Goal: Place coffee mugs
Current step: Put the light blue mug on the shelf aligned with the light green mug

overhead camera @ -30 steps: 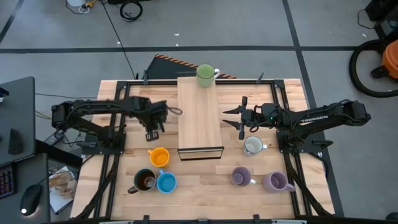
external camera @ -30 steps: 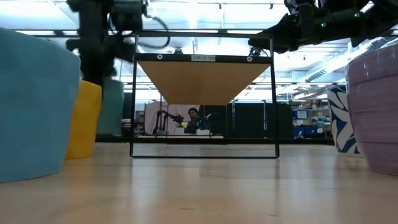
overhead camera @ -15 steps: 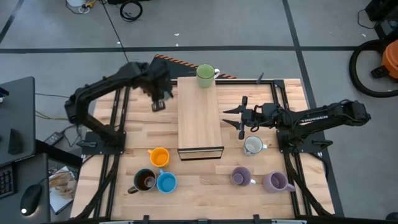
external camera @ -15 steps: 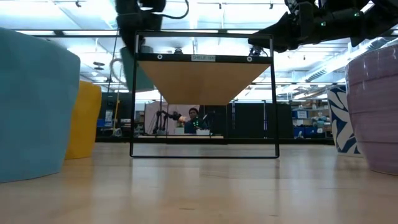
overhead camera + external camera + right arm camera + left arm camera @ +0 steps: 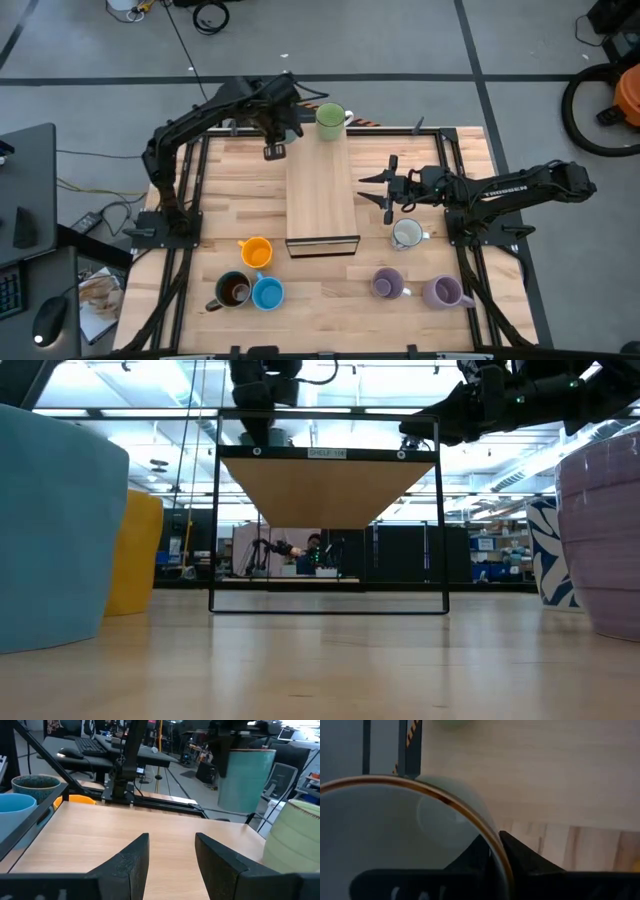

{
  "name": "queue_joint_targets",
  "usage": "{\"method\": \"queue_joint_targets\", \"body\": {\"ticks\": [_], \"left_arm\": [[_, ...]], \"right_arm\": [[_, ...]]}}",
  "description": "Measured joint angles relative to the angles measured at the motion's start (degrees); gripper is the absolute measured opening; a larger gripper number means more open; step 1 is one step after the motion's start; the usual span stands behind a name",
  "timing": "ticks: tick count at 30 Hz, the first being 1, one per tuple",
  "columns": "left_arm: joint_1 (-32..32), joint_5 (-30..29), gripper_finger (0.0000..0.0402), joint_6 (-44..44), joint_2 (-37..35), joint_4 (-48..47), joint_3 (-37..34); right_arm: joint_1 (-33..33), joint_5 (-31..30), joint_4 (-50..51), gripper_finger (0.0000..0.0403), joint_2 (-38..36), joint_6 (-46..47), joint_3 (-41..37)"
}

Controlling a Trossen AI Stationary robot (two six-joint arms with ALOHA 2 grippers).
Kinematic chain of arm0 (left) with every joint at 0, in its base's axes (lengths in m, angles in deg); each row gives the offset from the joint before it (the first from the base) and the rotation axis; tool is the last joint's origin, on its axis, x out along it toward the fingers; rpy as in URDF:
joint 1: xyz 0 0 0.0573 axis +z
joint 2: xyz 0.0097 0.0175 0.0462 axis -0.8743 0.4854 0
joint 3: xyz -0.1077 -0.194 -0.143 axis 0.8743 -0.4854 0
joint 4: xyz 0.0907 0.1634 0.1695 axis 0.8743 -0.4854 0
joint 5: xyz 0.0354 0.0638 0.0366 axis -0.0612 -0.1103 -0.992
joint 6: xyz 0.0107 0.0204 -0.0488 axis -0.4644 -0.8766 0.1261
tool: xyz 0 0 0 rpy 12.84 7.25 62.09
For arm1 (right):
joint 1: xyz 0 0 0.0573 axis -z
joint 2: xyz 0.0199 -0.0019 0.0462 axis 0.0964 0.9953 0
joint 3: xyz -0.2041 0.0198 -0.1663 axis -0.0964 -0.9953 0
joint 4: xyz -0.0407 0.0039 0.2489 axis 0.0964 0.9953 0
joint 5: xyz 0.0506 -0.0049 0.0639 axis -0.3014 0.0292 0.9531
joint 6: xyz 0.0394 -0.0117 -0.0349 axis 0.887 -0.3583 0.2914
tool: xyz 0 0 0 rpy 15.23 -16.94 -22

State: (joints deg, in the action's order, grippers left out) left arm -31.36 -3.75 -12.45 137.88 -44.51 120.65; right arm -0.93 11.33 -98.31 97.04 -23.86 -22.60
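Observation:
My left gripper [image 5: 273, 138] is up by the far left corner of the raised wooden shelf [image 5: 321, 185] and is shut on a pale mug with a brown rim [image 5: 245, 780]. In the high view the gripper hides part of this mug. A green mug [image 5: 330, 120] stands on the shelf's far end, just right of the gripper. My right gripper [image 5: 385, 190] hovers open to the right of the shelf, above a white mug [image 5: 407, 234] standing on the table. My left gripper [image 5: 492, 852] pinches the pale mug's wall at the brown rim [image 5: 470, 815], one finger [image 5: 477, 854] inside the mug and the other outside. It comes from above. The mug hangs upright below it, lifted clear of table and shelf.
An orange mug [image 5: 256, 251], a dark mug [image 5: 233, 290] and a blue mug [image 5: 267, 293] stand near the table's left front. Two light purple mugs [image 5: 388, 284] [image 5: 445, 292] stand at the right front. The shelf's black frame [image 5: 328, 530] rises from the table's middle.
My left arm has carried the pale mug from the left middle of the table up and toward the far edge, then right, to the shelf's far left corner beside the green mug. Its hold on the mug has stayed the same.

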Motion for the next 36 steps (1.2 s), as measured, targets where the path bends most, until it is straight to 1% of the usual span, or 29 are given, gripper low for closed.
{"method": "queue_joint_targets", "body": {"ticks": [4, 9, 15, 21, 36], "left_arm": [[0.00, 2.21, 0.0037, 0.04, 1.98, 0.44, 0.29], [0.00, 2.37, 0.0037, 0.02, 4.03, 1.04, 0.28], [0.11, 2.07, 0.0037, -1.03, 5.35, 4.49, 0.30], [0.14, 2.14, 0.0040, -1.57, 5.50, 6.71, 0.28], [-0.24, 2.11, 0.0047, -2.46, 5.50, 6.93, 0.28]], "right_arm": [[0.00, 0.00, 0.47, 0.0165, 0.00, 0.07, 0.00], [0.00, 0.00, 0.46, 0.0165, 0.00, 0.09, 0.00], [0.00, 0.00, 0.45, 0.0165, 0.00, 0.12, 0.00], [-0.04, 0.00, 0.45, 0.0165, 0.00, 0.34, 0.00], [-0.04, 0.00, 0.45, 0.0165, 0.00, 0.41, 0.00]]}}
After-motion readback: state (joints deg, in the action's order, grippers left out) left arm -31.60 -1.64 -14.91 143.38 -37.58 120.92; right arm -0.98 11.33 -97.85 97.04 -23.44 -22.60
